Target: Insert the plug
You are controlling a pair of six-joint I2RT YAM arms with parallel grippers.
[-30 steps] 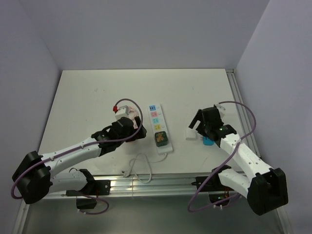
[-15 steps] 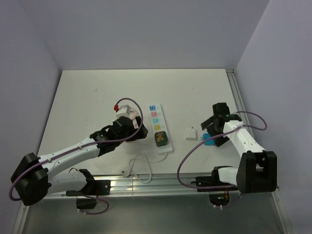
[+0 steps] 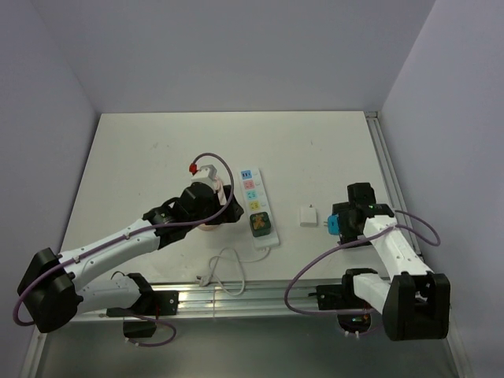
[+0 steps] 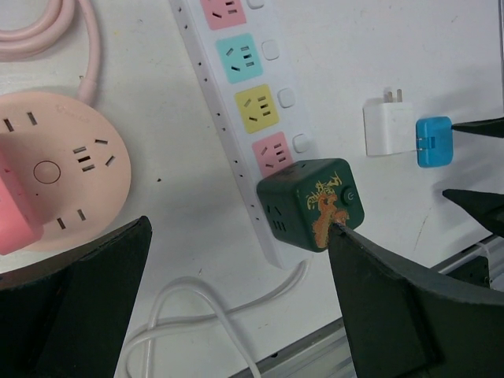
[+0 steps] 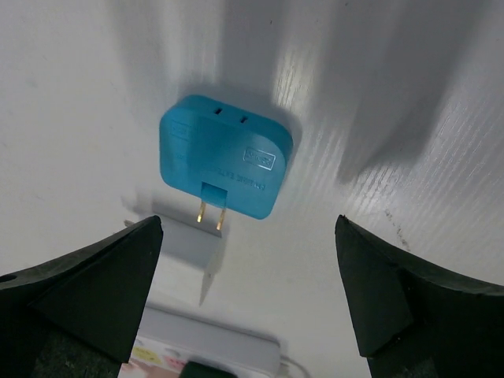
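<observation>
the right gripper [image 5: 248, 230] hung with its jaws spread wide above the blue plug [image 5: 224, 167], not touching it. the plug lay flat on the table [image 3: 142, 157], prongs toward a white adapter [image 4: 387, 127] just beside it. the left gripper [image 4: 240, 228] was also spread apart, over the power strip [image 4: 250, 83], whose near end socket held a green cube [image 4: 311, 203]. a pink round socket [image 4: 59, 165] sat near the strip.
</observation>
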